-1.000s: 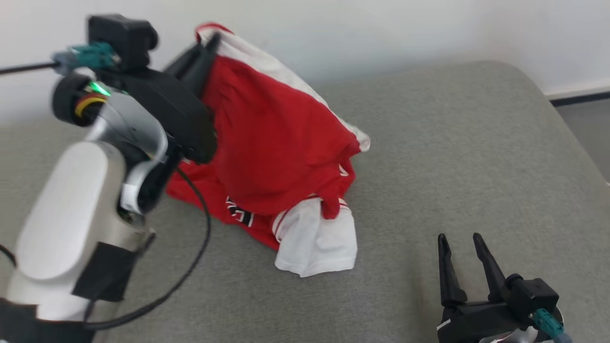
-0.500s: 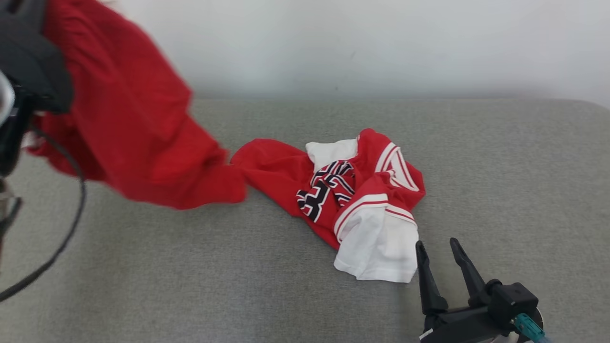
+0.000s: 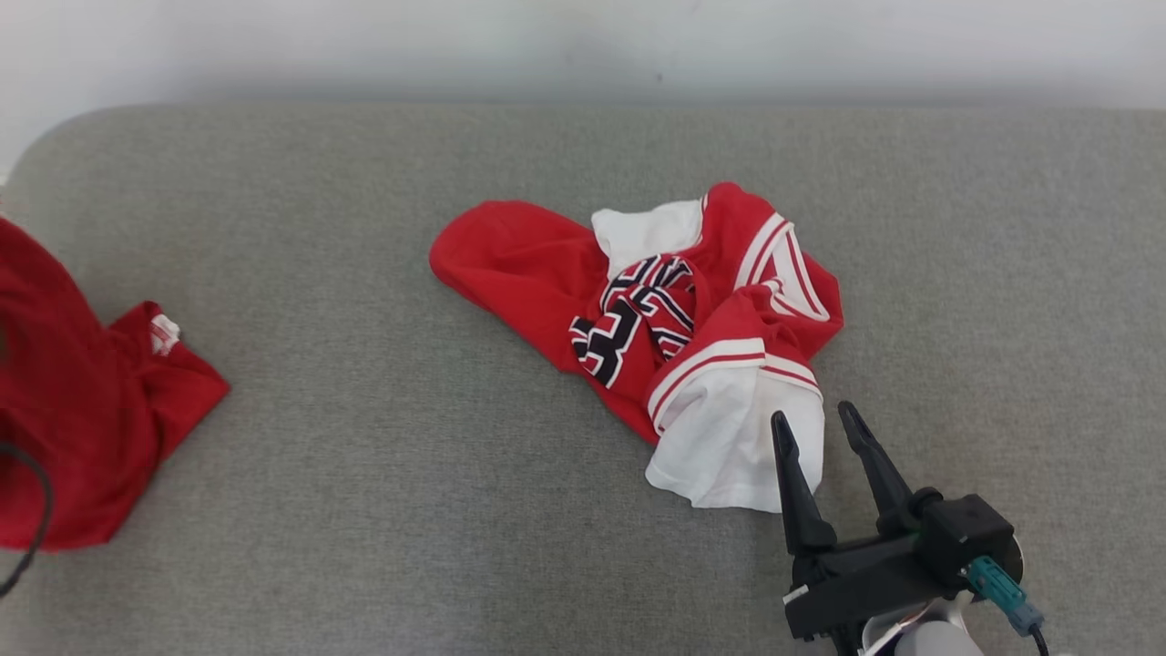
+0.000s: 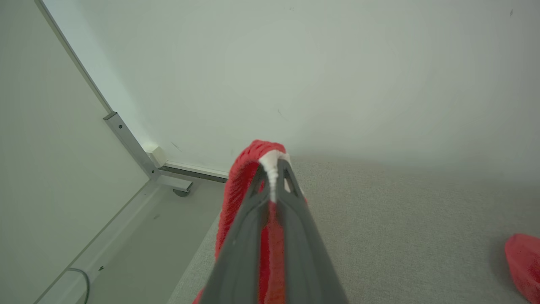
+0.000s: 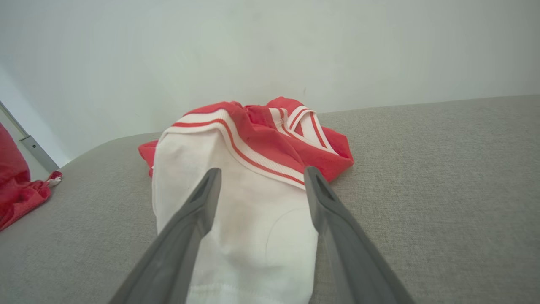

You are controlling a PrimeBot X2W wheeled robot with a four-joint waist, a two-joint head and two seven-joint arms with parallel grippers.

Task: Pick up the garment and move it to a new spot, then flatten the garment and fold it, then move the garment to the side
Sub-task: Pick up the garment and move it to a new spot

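A red garment (image 3: 73,419) hangs and drapes at the far left of the grey cushion. My left gripper (image 4: 273,169) is shut on a bunched red and white edge of that garment (image 4: 240,181), held up off the surface. A second, crumpled red and white jersey (image 3: 638,301) with black numbers lies in the middle. My right gripper (image 3: 813,415) stands open at the jersey's white sleeve, near its lower right edge. In the right wrist view the open right gripper (image 5: 262,171) has the white sleeve (image 5: 236,198) showing between its fingers, and nothing is gripped.
The grey padded surface (image 3: 364,510) has rounded corners and ends at a white wall behind. Past its left end are bare floor and a metal frame (image 4: 130,143). A black cable (image 3: 36,510) loops at the left edge.
The head camera has swung. My left arm has carried the red garment off to the left, apart from the jersey. The right gripper now sits closer to the white sleeve.
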